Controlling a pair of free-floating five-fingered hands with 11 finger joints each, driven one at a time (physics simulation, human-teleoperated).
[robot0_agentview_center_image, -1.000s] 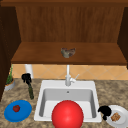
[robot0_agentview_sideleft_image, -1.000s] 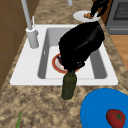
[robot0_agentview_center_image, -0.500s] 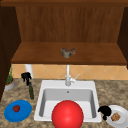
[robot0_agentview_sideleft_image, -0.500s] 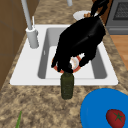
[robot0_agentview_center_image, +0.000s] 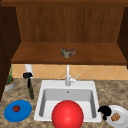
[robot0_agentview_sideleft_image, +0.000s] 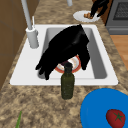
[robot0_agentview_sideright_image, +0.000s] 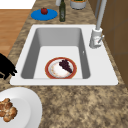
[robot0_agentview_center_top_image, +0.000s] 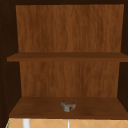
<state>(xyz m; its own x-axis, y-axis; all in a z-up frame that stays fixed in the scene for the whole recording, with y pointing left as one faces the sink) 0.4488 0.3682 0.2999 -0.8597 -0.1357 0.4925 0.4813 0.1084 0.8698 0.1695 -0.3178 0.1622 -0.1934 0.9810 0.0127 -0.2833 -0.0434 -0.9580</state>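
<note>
left hand (robot0_agentview_center_image: 27, 75) | fingers spread, hanging loose | bottle (robot0_agentview_center_image: 30, 90) top just beneath fingertips

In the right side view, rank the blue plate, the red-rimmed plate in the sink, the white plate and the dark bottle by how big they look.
1. White plate, nearest the camera and cut off by the frame.
2. Red-rimmed plate.
3. Blue plate.
4. Dark bottle.
The last two stand farthest away, so they look smaller than they are.

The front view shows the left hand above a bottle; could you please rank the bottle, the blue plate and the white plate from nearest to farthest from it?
From the left hand:
1. Bottle, directly beneath the hand, left of the sink.
2. Blue plate, front left on the counter, carrying a tomato.
3. White plate, far right of the sink, beside the right hand.
</note>
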